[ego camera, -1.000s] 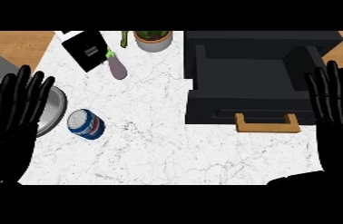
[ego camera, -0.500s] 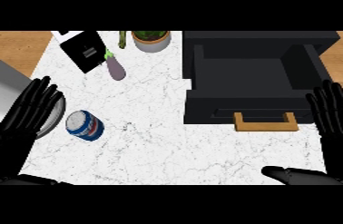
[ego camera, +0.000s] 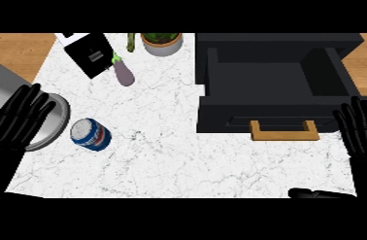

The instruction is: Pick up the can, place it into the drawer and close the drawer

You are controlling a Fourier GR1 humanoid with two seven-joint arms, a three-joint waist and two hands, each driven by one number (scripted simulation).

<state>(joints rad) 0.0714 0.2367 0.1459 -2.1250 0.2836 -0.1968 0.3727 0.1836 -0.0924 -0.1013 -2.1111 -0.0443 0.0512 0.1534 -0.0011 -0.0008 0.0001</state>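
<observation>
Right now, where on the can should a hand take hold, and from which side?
Take the can round its blue side wall, about halfway up, coming from its left with the left hand, which is open and nearest. The can seems to stand upright, grey lid up, so its curved wall is free for fingers and thumb to wrap.

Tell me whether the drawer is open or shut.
Open: the drawer is pulled out, its empty dark inside showing behind the wooden handle.

White, grey-veined counter (ego camera: 179, 161); blue-and-white can (ego camera: 91, 134); black drawer (ego camera: 215, 120) with tan handle (ego camera: 284, 137); purple eggplant (ego camera: 124, 74); green plant (ego camera: 160, 37) in white pot (ego camera: 163, 48).
</observation>
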